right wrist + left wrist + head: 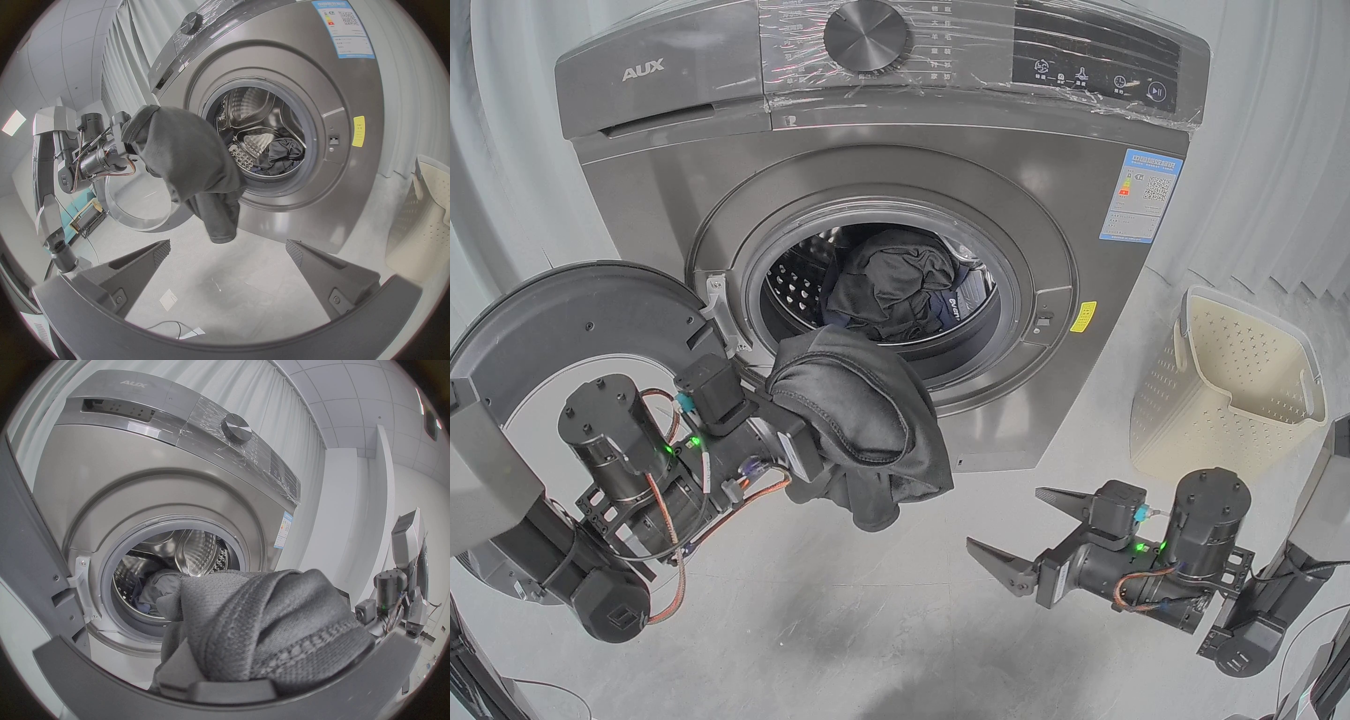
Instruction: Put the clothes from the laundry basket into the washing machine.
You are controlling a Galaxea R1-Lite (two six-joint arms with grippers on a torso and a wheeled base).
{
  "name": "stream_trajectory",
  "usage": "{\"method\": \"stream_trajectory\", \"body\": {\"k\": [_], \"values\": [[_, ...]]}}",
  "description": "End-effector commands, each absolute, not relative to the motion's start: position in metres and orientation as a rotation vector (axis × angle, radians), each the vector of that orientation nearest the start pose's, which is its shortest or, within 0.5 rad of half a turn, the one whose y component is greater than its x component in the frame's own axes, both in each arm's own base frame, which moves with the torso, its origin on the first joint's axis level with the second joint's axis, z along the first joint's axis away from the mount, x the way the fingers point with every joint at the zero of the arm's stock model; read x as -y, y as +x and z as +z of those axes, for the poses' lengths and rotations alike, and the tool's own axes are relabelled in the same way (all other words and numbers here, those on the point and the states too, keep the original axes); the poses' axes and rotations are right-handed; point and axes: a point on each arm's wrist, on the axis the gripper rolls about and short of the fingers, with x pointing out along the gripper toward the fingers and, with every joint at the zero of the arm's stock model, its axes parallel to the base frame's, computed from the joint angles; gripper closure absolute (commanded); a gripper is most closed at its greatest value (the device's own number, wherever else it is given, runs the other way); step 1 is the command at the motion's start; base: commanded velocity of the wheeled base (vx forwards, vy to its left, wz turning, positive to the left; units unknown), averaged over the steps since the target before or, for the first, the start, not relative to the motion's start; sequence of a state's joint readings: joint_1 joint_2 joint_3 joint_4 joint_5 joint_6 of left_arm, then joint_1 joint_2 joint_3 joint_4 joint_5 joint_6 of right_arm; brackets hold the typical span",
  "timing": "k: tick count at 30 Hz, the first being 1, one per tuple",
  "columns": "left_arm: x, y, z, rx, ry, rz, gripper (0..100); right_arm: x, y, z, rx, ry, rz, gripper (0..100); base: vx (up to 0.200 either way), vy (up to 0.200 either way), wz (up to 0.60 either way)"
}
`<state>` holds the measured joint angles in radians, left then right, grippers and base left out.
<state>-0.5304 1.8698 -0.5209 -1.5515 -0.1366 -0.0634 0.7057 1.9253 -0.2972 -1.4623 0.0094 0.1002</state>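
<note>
Step in hand: we judge this to be the take-out, with one piece drawn out of the machine's mouth and not yet in the basket.
Left gripper [799,457]: it is clamped on the dark grey garment [862,412]. The cloth drapes over its fingers and hides them, so we read the grip from the way the piece hangs.
Garment: it hangs in the air just in front of the lower rim of the drum opening [877,281], with its tail below the rim and outside the washing machine [1012,169].
Drum: dark clothes [891,281] still lie inside.
Door [572,309]: it is swung wide to the left, beside the left arm.
Right gripper [1005,523]: its claw is spread wide and holds nothing, low over the floor, well apart from the garment.
Laundry basket [1247,375]: it stands on the floor to the right of the machine, and the part of its inside that we see looks bare.
Next move: we think the left arm must draw back from the opening, so that the piece can go to the basket.
Risk: the tail may catch on the door or drag on the floor.
</note>
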Motion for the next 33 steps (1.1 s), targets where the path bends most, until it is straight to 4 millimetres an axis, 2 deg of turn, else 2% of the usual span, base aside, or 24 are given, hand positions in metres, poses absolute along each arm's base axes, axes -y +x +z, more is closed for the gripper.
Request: {"method": "stream_trajectory", "body": {"k": [1, 5, 10, 16, 28, 33], "values": [[0.147, 0.244, 0.149, 0.149, -0.077, -0.666, 100, -0.151, 0.211, 0.093, -0.168, 0.044, 0.625, 0, 0.000, 0.000, 0.00], [0.147, 0.240, 0.143, 0.121, -0.071, -0.675, 100, -0.143, 0.215, 0.092, -0.175, 0.046, 0.593, 0, 0.000, 0.000, 0.00], [0.149, 0.236, 0.139, 0.106, -0.067, -0.689, 100, -0.144, 0.216, 0.093, -0.168, 0.049, 0.593, 0, 0.000, 0.000, 0.00], [0.151, 0.237, 0.137, 0.105, -0.048, -0.692, 100, -0.145, 0.215, 0.092, -0.177, 0.048, 0.599, 0, 0.200, 0.000, 0.00], [0.157, 0.235, 0.128, 0.078, -0.018, -0.711, 100, -0.146, 0.214, 0.090, -0.186, 0.046, 0.604, 0, 0.000, 0.000, 0.00], [0.160, 0.237, 0.123, 0.062, -0.013, -0.716, 100, -0.149, 0.213, 0.089, -0.188, 0.046, 0.611, 0, 0.200, 0.000, 0.00]]}}
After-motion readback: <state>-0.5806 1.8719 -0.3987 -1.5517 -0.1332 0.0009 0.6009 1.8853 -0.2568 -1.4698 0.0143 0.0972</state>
